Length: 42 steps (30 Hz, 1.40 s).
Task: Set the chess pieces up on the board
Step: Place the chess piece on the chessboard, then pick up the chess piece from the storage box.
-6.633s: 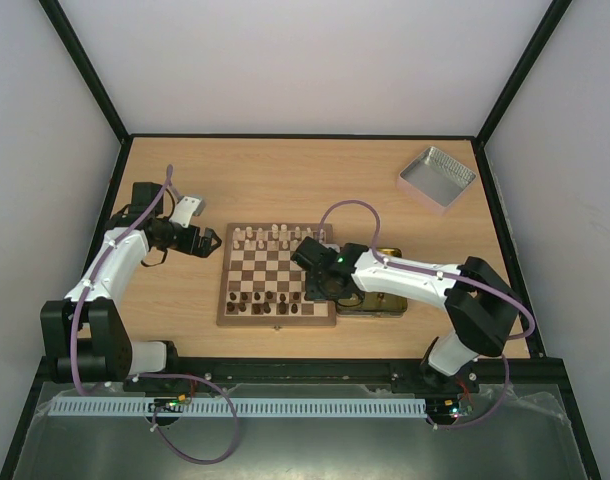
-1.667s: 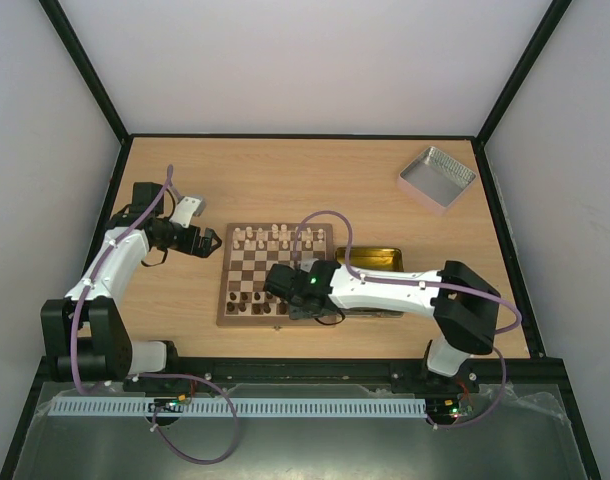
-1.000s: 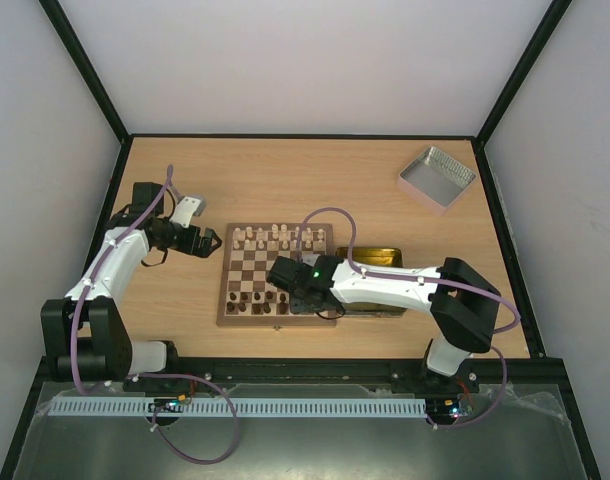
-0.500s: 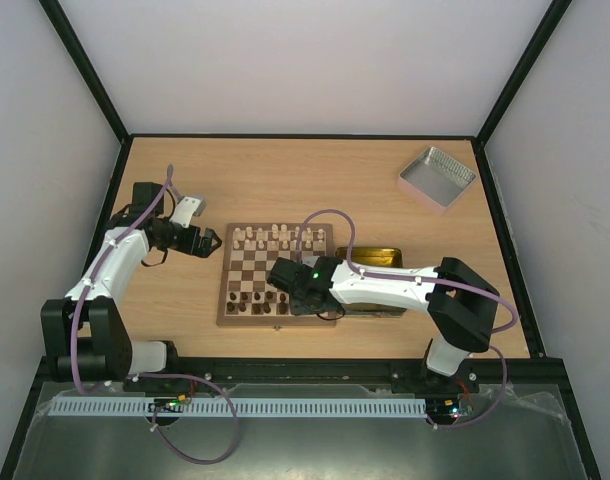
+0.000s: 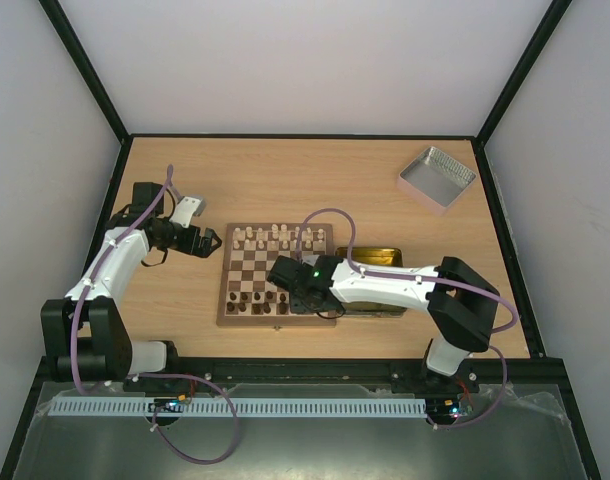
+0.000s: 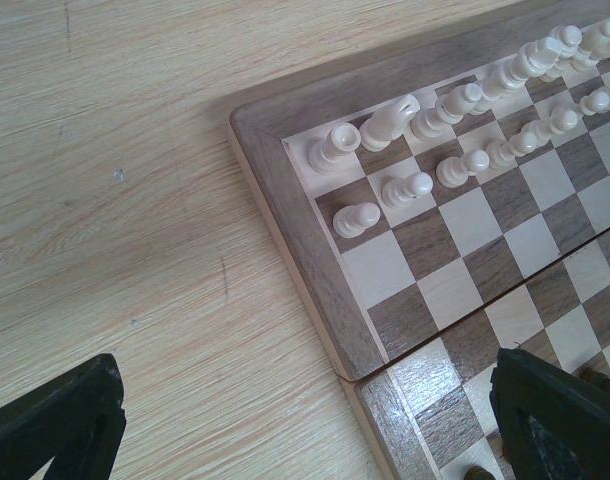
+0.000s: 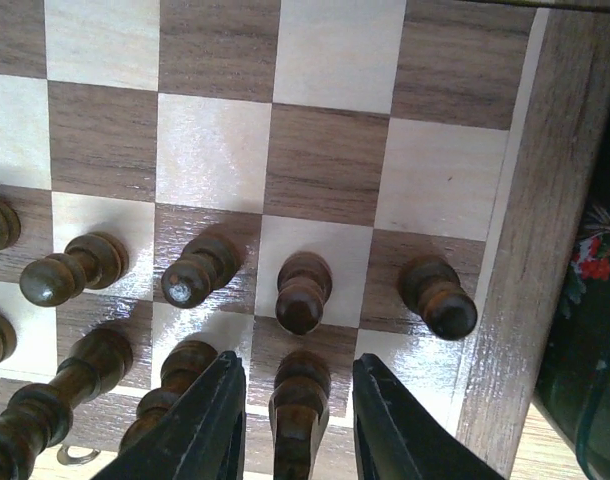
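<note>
My right gripper (image 7: 297, 365) stands parted around a dark piece (image 7: 297, 400) in the edge row of the board (image 7: 515, 250). There is a sliver of gap on each side, so nothing is gripped. Dark pawns (image 7: 303, 292) stand just beyond the fingertips. My left gripper (image 6: 305, 425) is spread wide, the board's corner between its jaws and cream pieces (image 6: 415, 125) beyond.
</note>
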Each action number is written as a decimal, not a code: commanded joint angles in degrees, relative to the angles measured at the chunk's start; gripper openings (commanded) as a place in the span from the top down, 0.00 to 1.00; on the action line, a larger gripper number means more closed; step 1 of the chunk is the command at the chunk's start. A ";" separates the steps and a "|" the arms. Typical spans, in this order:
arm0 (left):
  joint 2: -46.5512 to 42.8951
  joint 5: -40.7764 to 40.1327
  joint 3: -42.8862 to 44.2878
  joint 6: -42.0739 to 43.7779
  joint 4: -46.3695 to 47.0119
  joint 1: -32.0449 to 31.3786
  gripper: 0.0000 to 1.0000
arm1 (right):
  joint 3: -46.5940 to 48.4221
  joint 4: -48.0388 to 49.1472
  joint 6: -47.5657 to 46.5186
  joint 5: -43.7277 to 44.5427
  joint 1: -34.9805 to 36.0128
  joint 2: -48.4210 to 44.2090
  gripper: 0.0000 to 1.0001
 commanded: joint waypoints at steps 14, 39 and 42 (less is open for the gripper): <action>0.41 0.88 -0.23 0.21 -0.68 -0.28 0.01 | 2.25 -14.82 -3.25 8.11 -12.62 -15.93 0.74; 1.06 0.53 -0.07 -0.16 -0.58 -0.28 0.01 | -23.50 0.69 -14.34 -3.19 -34.53 -21.71 0.68; 1.16 0.53 -0.02 -0.16 -0.59 -0.27 0.01 | -23.81 1.49 -14.38 -3.39 -34.62 -20.80 0.68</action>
